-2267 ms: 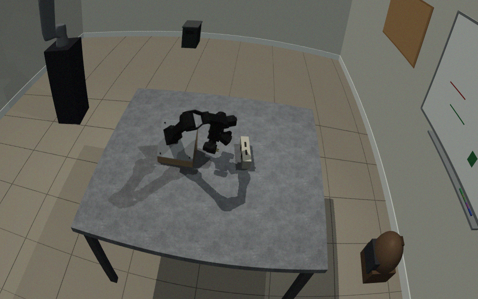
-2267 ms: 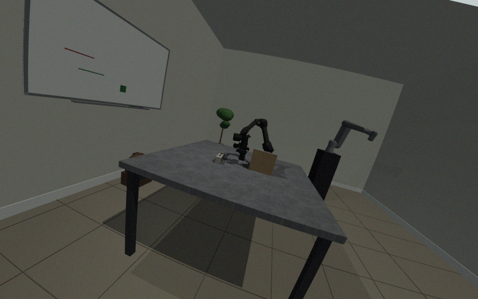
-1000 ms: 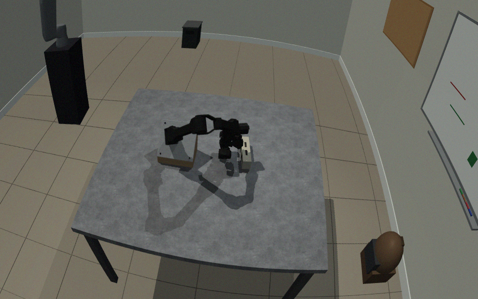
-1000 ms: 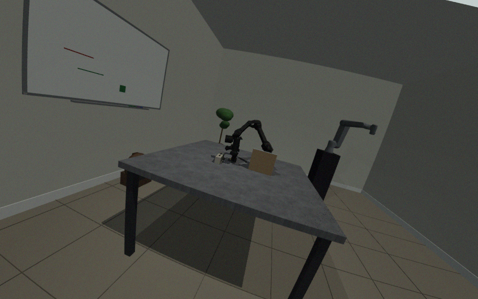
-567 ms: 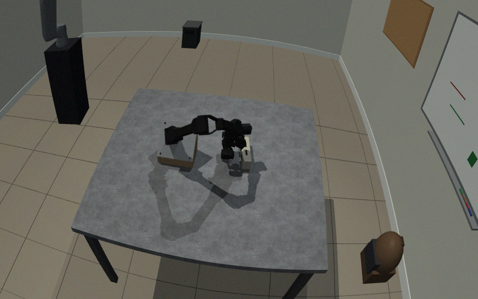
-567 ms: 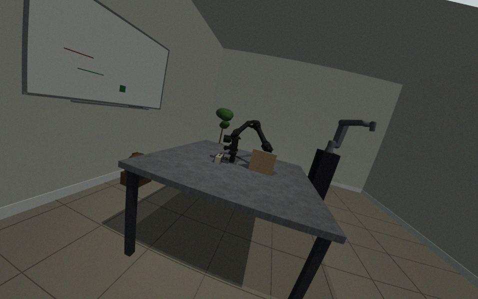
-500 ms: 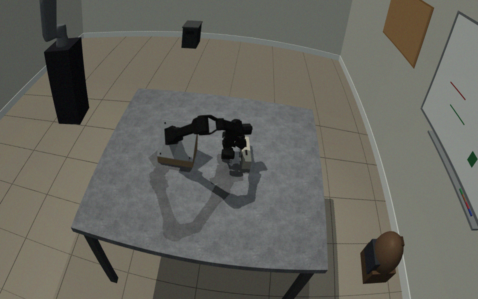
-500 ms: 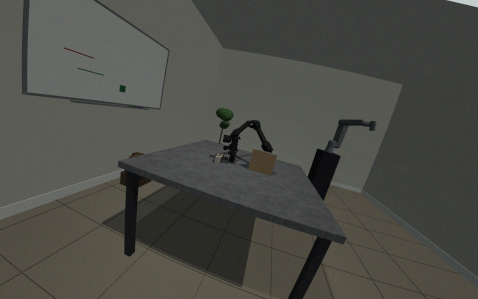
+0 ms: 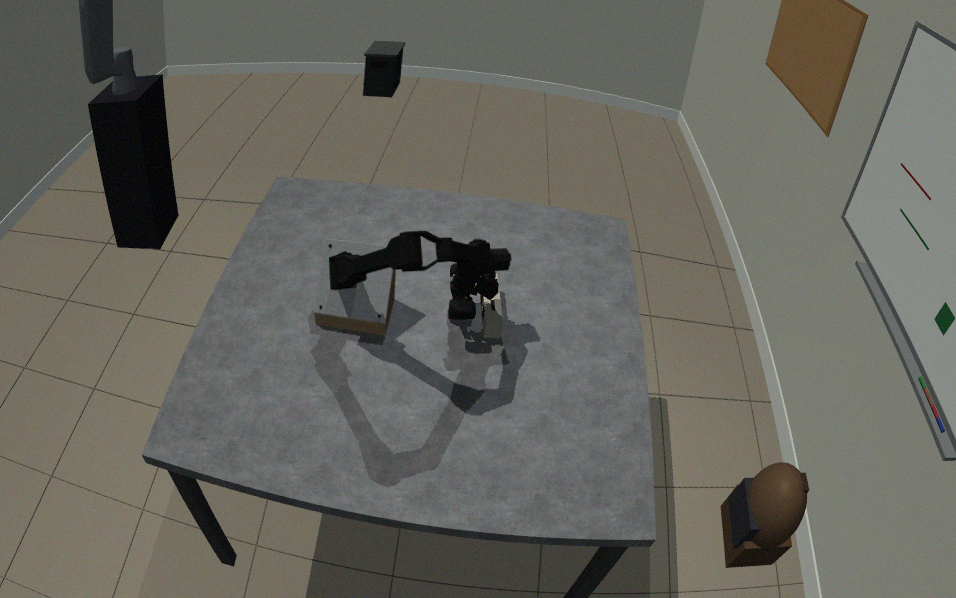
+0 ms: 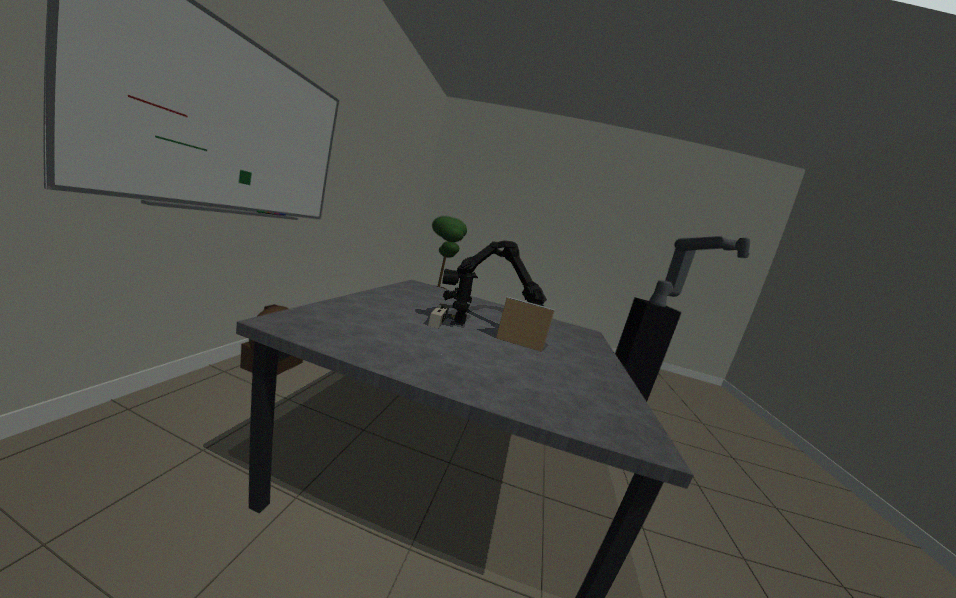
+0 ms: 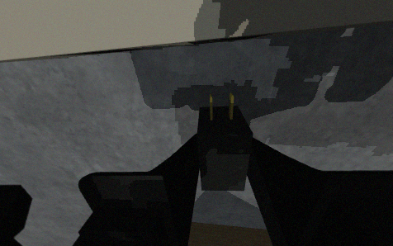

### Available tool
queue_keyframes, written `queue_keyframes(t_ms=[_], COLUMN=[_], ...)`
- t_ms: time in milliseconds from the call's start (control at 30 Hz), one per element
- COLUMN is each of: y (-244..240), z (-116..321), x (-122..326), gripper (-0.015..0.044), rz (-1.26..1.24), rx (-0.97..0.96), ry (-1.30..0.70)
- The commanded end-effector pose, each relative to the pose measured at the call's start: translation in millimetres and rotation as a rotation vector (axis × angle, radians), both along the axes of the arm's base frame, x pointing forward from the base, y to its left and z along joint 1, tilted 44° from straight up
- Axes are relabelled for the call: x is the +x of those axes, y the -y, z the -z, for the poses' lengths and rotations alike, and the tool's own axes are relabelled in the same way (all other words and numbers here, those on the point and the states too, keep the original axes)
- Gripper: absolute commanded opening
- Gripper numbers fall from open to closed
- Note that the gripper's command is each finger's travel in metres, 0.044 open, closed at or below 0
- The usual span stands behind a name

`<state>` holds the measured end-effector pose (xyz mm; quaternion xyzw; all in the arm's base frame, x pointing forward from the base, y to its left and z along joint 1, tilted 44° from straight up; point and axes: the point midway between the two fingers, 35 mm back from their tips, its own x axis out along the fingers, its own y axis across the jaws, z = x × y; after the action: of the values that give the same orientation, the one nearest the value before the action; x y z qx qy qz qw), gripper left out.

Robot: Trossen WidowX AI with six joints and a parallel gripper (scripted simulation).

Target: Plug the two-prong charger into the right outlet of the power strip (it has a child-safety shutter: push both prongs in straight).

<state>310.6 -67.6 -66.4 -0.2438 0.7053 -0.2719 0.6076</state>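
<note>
My gripper (image 9: pixel 462 308) (image 10: pixel 460 319) (image 11: pixel 219 137) is shut on the dark two-prong charger (image 11: pixel 224 171). In the wrist view its two yellow prongs (image 11: pixel 231 106) point up the picture, toward the power strip, with a strip of shadowed table between their tips and the strip's lower edge. The cream power strip (image 9: pixel 492 326) (image 10: pixel 435 319) (image 11: pixel 95 26) lies on the table just beside the fingers. The arm hides part of it in the top view. Its outlets are out of sight in the wrist view, and I cannot tell how the prongs line up with them.
The arm's base stands on a pale plate with wooden sides (image 9: pixel 350 325) (image 10: pixel 525 324), left of the strip in the top view. The grey table (image 9: pixel 549 437) (image 10: pixel 394 352) bears them all. The arm's dark shadows fall around the strip.
</note>
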Motion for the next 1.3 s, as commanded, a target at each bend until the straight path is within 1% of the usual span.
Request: queue_keyframes(t_ms=[0, 433, 1267], y=[1, 3, 4], z=[0, 1, 1], x=[6, 18, 21], gripper=[0.0000, 0.0000, 0.0000], rz=[-0.006, -0.012, -0.012], rx=[-0.003, -0.003, -0.003], ry=[-0.001, -0.007, -0.007])
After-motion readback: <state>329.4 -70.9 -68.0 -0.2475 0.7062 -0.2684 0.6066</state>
